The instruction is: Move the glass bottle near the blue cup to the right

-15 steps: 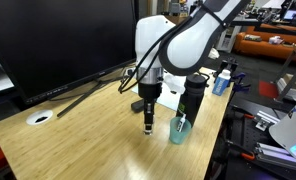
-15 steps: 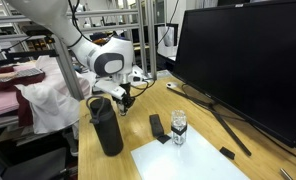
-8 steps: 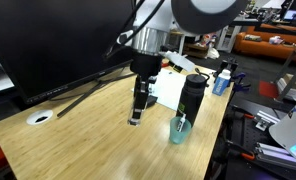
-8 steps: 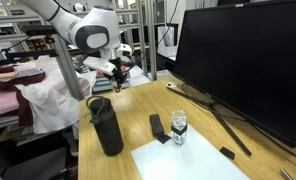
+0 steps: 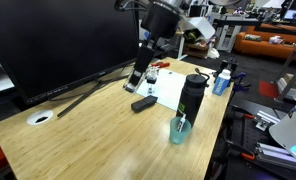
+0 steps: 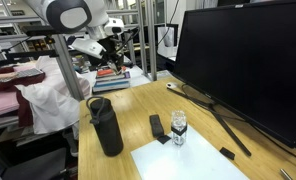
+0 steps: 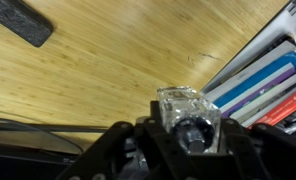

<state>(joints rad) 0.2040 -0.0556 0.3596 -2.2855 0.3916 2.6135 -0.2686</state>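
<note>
My gripper [image 5: 137, 80] is shut on the tiny clear glass bottle [image 7: 187, 112] and holds it high above the wooden table. In the wrist view the bottle sits between the black jaws, end toward the camera. The gripper also shows raised at the back in an exterior view [image 6: 114, 29]. The translucent blue cup [image 5: 179, 128] stands near the table's edge, in front of the tall black flask [image 5: 193, 96], well below and to the side of the gripper. The cup is out of sight in the exterior view that shows the flask [image 6: 106, 126] up close.
A flat black object [image 5: 143, 103] lies on the table under the gripper, also seen in the wrist view [image 7: 23, 22]. Another small glass bottle [image 6: 178, 128] stands by a white sheet [image 6: 188, 160]. A large monitor [image 6: 248, 60] and a blue-and-white bottle [image 5: 221, 82] stand nearby.
The gripper has risen from table height beside the blue cup and moved away from it toward the monitor, carrying the glass bottle. The cup and flask have not moved.
</note>
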